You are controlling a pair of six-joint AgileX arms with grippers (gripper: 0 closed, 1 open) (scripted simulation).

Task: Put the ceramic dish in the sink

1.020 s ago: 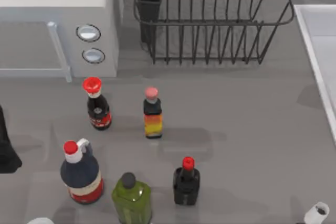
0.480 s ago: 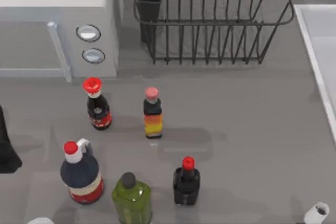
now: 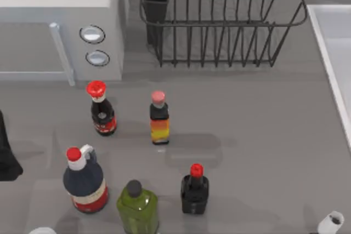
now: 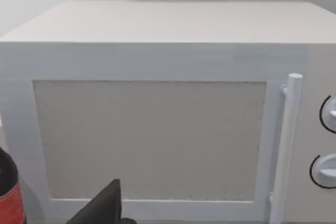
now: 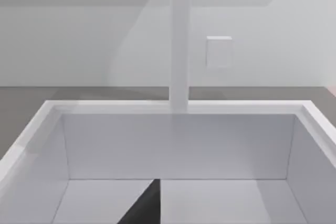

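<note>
At the near edge of the grey surface point(image 3: 263, 135) stand a green bottle point(image 3: 137, 206), a red-capped jug point(image 3: 85, 182) and a small black bottle point(image 3: 194, 189). Beyond them are a dark sauce bottle point(image 3: 102, 110) and an orange-labelled bottle point(image 3: 159, 119). Farther back sit the white microwave point(image 3: 60, 20) and the dark wire dish rack point(image 3: 219, 20). The sink point(image 3: 332, 42) lies at the right edge. The left claw point(image 4: 102, 208) faces the microwave door; the right claw point(image 5: 144, 208) faces the sink's basin. Whether either claw is wide or narrow I cannot tell.
</note>
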